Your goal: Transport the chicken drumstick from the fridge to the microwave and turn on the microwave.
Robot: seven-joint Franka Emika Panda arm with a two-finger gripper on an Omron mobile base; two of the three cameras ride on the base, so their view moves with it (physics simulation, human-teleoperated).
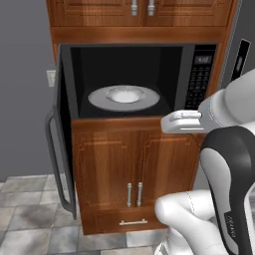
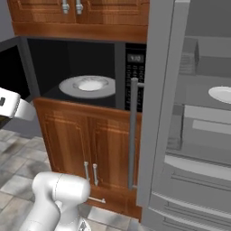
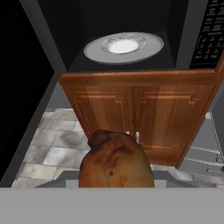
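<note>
**Drumstick in grip, short of the open microwave**

Gripper (image 3: 116, 186) closed on the chicken drumstick (image 3: 116, 162) — golden-brown bulk held at the bottom of the hand view, fingers hidden behind it. Held out in front of the lower wooden cabinet (image 3: 140, 111), below the level of the microwave (image 1: 134, 79) cavity and not yet inside. Microwave door (image 1: 60, 144) swung wide to the left, round white plate inside (image 1: 124, 97) bare. Fridge (image 2: 194, 117) standing open just to the right, its door edge close beside the button panel (image 1: 199, 82).

Risks, as a judgement:
- Drumstick or hand catching the cavity's front lip if moved forward without first rising (currently low against the cabinet front).
- Slip from the grip — rounded, uneven meat, hold on it unseen.
- Landing off the plate's centre, or against a wall, hindering the door.
- Arm brushing the swung-out door or the fridge door when reaching for the panel.

Count: one drumstick, one microwave, one plate in it, one fridge, one gripper; two handles on the lower cabinet doors.
</note>
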